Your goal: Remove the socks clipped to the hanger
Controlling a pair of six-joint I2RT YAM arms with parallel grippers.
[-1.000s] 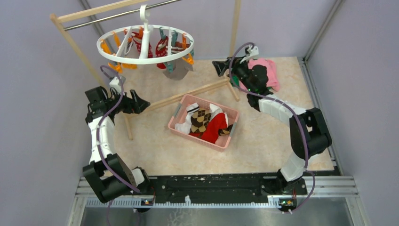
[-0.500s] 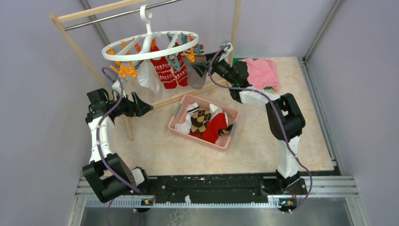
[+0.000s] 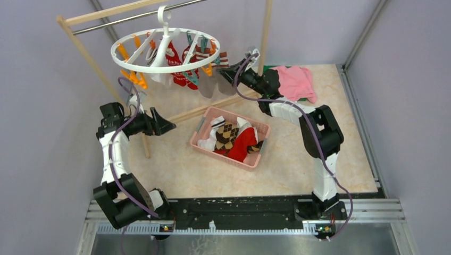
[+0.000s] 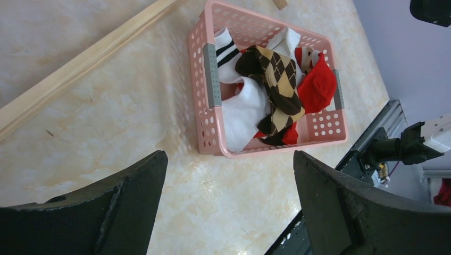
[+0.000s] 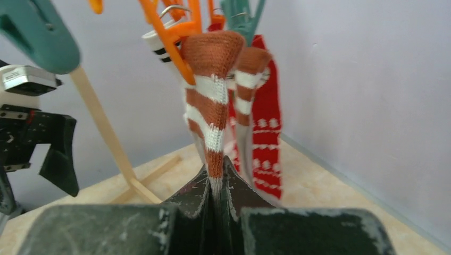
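Observation:
The white oval hanger [image 3: 159, 69] hangs by its hook from the rack's metal bar, with socks clipped under it. Among them are red patterned socks [image 3: 178, 74] and a grey one [image 3: 213, 85]. My right gripper [image 3: 227, 74] reaches up to the ring's right side. In the right wrist view this gripper [image 5: 217, 175] is shut on the orange-and-white striped cuff of a grey sock [image 5: 210, 111], which hangs from an orange clip [image 5: 165, 32]. A red sock [image 5: 266, 133] hangs just behind it. My left gripper [image 3: 165, 126] [image 4: 228, 156] stands open and holds nothing, above the tabletop left of the basket.
A pink basket [image 3: 199, 139] [image 4: 210, 74] in the middle of the table holds an argyle sock [image 3: 227, 133], a red one [image 3: 244, 141] and white ones. The wooden rack's base beam [image 3: 213, 106] runs behind it. A pink cloth [image 3: 296, 79] lies at the back right.
My right arm moved a short way to the hanger and its jaws closed on the grey sock. The hanger swung and turned. The left arm barely shifted.

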